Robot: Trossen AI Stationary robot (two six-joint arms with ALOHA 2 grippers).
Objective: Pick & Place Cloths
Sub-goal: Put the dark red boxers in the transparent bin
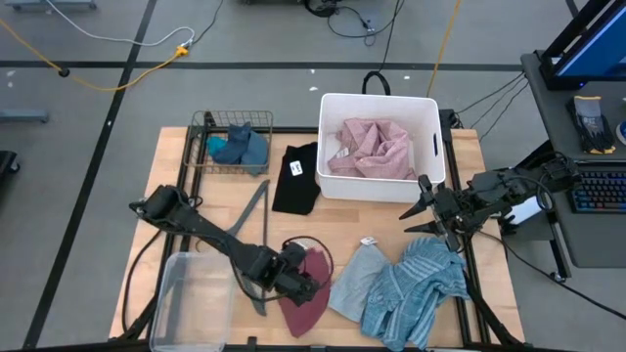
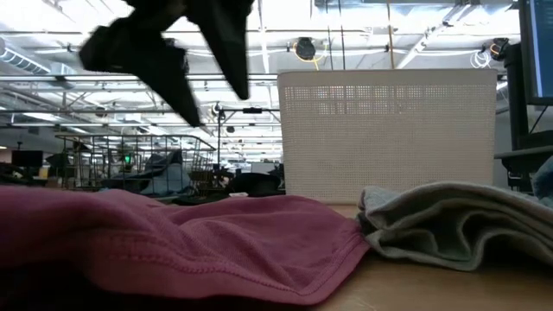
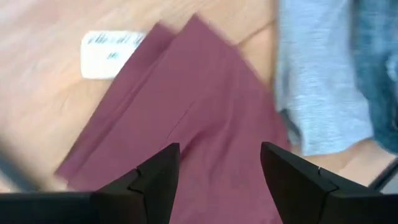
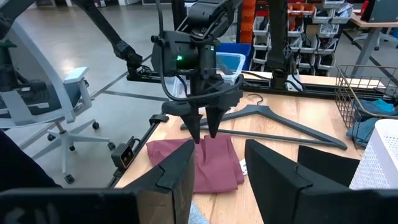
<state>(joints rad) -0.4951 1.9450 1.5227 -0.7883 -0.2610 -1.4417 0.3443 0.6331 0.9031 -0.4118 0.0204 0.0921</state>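
With the pink cloth [image 1: 372,147] lying in the bin [image 1: 331,108], the open, empty left gripper [image 1: 311,281] is hovering over the maroon cloth [image 1: 305,301], others waiting.

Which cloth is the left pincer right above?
The maroon cloth. The left pincer hangs open over it; the pale grey-blue and blue striped cloths lie off to its side.

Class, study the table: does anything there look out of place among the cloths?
Yes: a grey clothes hanger lies flat on the table among the cloths, beside the black cloth and the maroon cloth. It is a rigid item, with no garment on it.
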